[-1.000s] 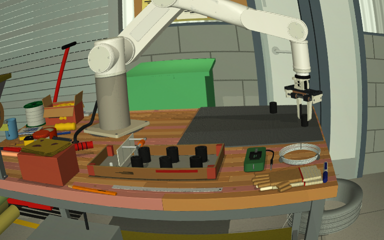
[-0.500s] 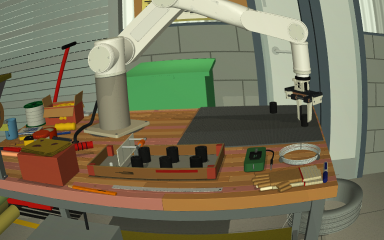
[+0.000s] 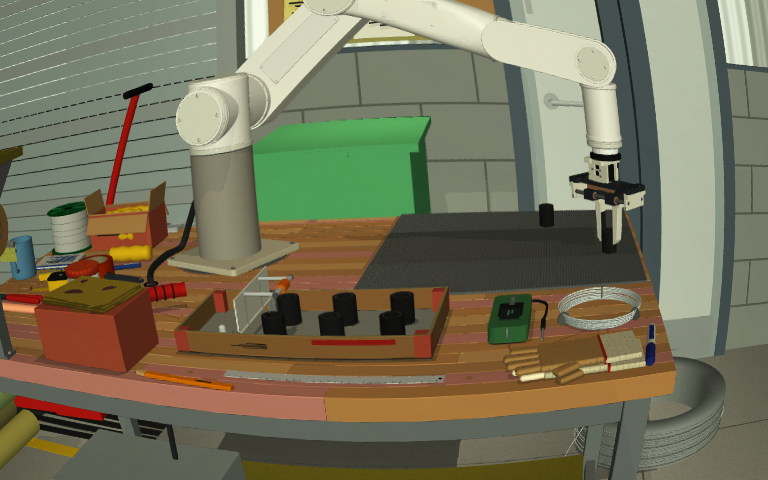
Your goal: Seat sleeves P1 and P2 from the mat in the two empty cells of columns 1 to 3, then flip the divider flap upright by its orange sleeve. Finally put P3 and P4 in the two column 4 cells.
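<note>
On the dark mat at the bench's far right, one black sleeve stands free near the back edge. A second black sleeve stands near the mat's right edge, and my gripper reaches straight down around it with its fingers closing on it. The cardboard tray sits at the front of the bench with six black sleeves in its cells. At its left end the grey divider flap stands upright, its orange sleeve at the top. The cells left of the flap look empty.
A red box with a brown pad on top sits left of the tray. A steel ruler and a pencil lie along the front edge. A green meter, a wire coil and gloves lie right of the tray.
</note>
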You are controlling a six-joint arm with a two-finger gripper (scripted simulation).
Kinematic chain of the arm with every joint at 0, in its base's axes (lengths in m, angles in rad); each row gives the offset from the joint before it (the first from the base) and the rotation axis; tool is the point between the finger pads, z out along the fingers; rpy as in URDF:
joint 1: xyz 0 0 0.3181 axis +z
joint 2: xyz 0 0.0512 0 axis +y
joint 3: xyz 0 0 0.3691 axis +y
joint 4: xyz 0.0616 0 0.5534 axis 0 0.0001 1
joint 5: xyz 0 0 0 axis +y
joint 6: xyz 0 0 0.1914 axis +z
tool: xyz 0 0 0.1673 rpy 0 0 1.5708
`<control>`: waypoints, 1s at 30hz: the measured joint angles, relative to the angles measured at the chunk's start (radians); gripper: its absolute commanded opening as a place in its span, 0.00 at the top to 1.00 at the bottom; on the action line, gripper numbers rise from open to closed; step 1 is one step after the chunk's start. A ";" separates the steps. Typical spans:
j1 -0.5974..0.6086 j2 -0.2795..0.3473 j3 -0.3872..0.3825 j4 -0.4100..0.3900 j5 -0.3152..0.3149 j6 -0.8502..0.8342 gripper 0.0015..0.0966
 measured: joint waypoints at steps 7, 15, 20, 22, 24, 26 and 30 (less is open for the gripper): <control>0.000 0.000 0.000 0.000 0.000 0.000 0.87; 0.000 0.000 0.000 0.000 0.000 0.000 1.00; 0.000 -0.002 -0.001 0.000 0.004 0.000 1.00; 0.000 -0.005 -0.002 0.000 0.009 0.000 1.00; 0.000 -0.010 -0.005 0.000 0.017 0.000 1.00; 0.000 -0.016 -0.009 0.000 0.026 0.000 1.00; 0.000 -0.030 -0.021 0.000 0.052 0.000 1.00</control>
